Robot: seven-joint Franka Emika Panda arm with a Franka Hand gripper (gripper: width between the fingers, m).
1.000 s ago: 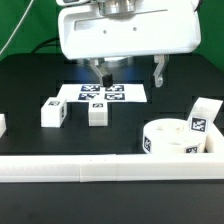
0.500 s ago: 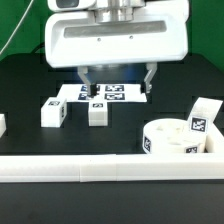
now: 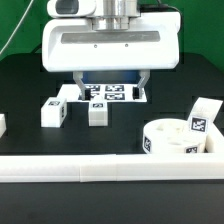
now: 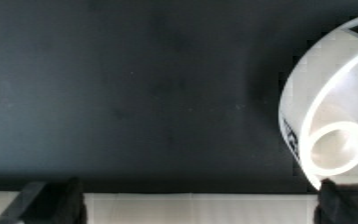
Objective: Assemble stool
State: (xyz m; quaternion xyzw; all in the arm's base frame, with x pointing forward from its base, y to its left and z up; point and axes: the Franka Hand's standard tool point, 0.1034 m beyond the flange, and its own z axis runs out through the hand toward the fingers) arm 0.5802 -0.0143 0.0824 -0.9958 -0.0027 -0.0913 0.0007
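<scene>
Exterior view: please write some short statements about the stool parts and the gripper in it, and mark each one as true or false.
1. The gripper is open and holds nothing. True.
2. The seat disc lies toward the exterior view's left. False: it lies toward the exterior view's right.
3. One leg block and a second leg block stand apart from each other on the table, with their tags visible. True.
4. The long white rail runs behind the marker board, far from the camera. False: it runs along the near side of the table, in front of all the parts.
</scene>
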